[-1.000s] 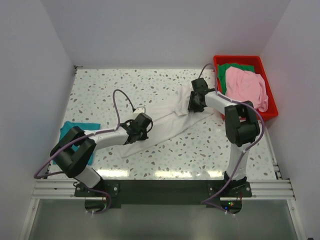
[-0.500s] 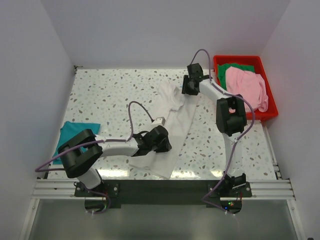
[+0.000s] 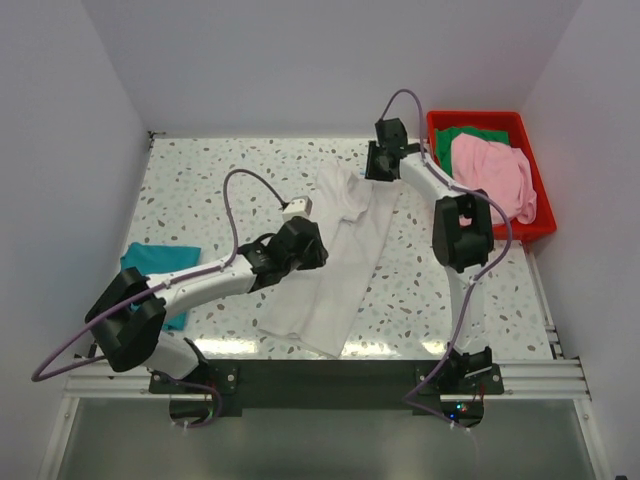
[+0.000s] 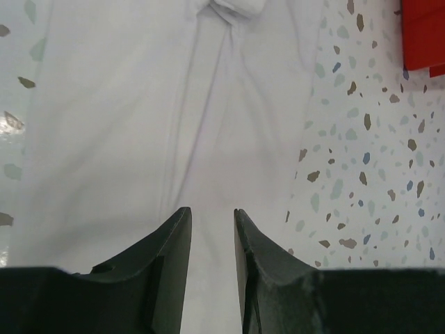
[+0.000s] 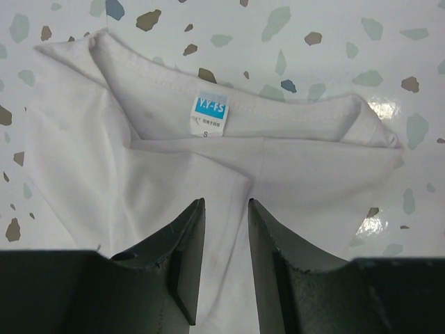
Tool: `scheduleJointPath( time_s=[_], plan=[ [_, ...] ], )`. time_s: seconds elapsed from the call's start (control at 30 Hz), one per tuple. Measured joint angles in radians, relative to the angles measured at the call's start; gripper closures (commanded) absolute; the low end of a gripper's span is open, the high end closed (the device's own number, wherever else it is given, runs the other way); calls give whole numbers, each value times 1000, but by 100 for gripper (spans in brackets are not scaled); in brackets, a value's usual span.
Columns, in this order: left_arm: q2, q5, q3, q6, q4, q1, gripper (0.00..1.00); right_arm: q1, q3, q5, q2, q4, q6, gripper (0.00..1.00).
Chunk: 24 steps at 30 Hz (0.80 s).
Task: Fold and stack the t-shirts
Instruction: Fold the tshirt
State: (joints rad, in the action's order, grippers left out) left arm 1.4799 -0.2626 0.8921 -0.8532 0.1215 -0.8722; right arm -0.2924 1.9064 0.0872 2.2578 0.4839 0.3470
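Note:
An off-white t-shirt lies pulled out long on the speckled table, its neck at the far end and its hem near the front edge. My left gripper hovers over the shirt's left side, open, with only flat cloth beneath. At the collar, my right gripper is open just short of the blue neck label, with the cloth lying below the fingers. A teal t-shirt lies folded at the left. Pink and green t-shirts sit in the bin.
The red plastic bin stands at the far right corner, and its corner shows in the left wrist view. White walls close in the table on three sides. The arms' cables arch above the shirt.
The shirt went from lying crosswise to being stretched lengthwise toward the front edge. My left gripper has let go of its lower part and drawn back up and left. The right gripper stayed near the collar.

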Motion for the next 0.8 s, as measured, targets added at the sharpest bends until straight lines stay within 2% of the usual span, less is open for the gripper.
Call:
scheduleJointPath(
  time_s=[0.17, 0.5, 0.7, 0.8],
  plan=[
    [-47, -3, -28, 29, 11, 46, 65, 0, 40, 0, 48, 0, 0, 65],
    [-76, -3, -98, 45, 30, 60, 65, 0, 46, 0, 109, 1, 0, 67],
    [-84, -3, -138, 45, 30, 65, 65, 0, 45, 0, 111, -9, 0, 75],
    [-84, -4, -158, 43, 31, 67, 65, 0, 44, 0, 111, -14, 0, 83]
  ],
)
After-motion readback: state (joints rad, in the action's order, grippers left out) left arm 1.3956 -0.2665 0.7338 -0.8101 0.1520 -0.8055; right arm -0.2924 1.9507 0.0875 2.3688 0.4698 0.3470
